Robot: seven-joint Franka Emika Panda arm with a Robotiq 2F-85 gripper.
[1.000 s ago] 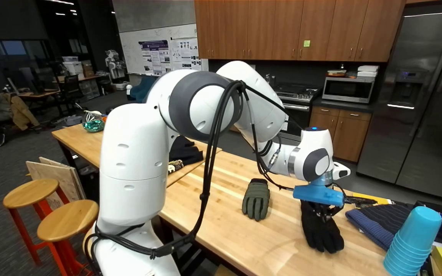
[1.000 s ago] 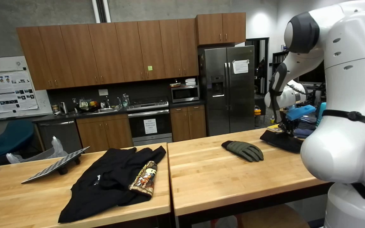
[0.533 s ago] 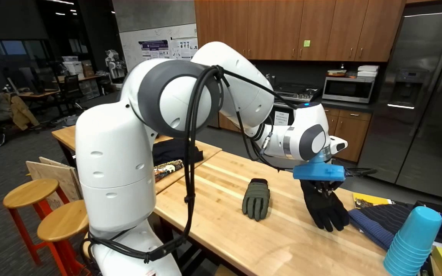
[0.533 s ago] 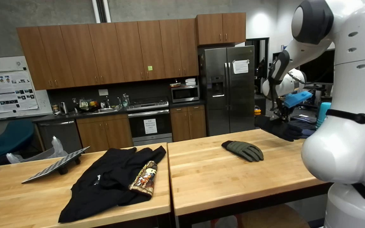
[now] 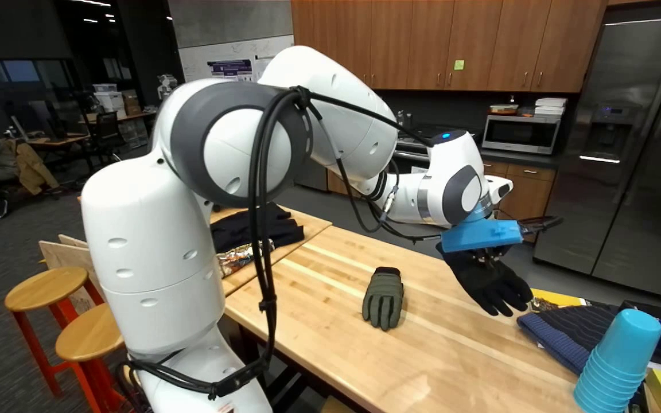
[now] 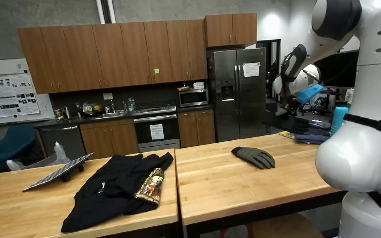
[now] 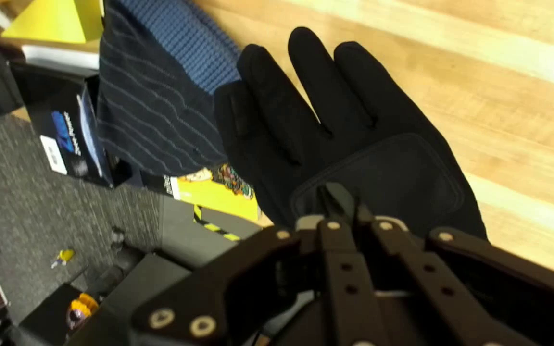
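We see the jaws clamped on a black fabric glove (image 5: 494, 285) above the pale wooden table (image 5: 319, 321), with, in an exterior view, an olive-green fabric glove (image 5: 383, 299) at its nine o'clock and, at four o'clock, a dark striped knit beanie (image 5: 567, 329) and, farther out, stacked blue plastic cups (image 5: 617, 358).

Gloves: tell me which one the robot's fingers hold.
The black glove, pinched in the fingers and hanging clear of the table; the olive-green glove lies on the tabletop, untouched.
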